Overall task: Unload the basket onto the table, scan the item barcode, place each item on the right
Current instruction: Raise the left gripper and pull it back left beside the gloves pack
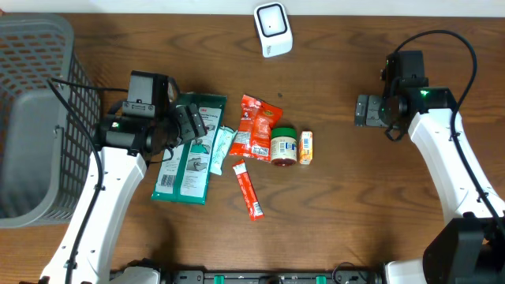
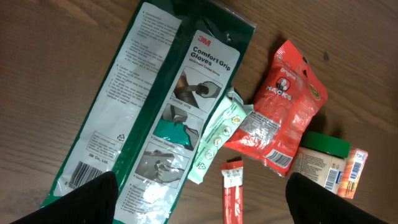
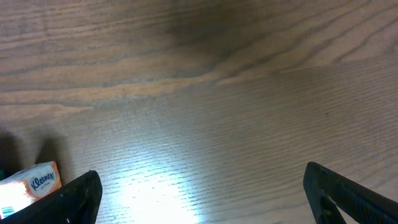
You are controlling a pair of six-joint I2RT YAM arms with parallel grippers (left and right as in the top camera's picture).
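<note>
Several items lie in a cluster mid-table: a green 3M glove pack (image 1: 188,162) (image 2: 155,106), a pale green sachet (image 1: 222,147) (image 2: 217,137), a red snack bag (image 1: 256,126) (image 2: 283,112), a green-lidded jar (image 1: 284,147) (image 2: 320,158), a small orange box and a red stick sachet (image 1: 248,188) (image 2: 231,193). The white barcode scanner (image 1: 273,30) stands at the back. My left gripper (image 1: 187,122) (image 2: 202,205) hovers open over the glove pack, holding nothing. My right gripper (image 1: 365,110) (image 3: 205,199) is open over bare wood, right of the items.
A grey mesh basket (image 1: 31,118) fills the left edge of the table, close to the left arm. Bare wood lies between the item cluster and the right arm, and along the front edge.
</note>
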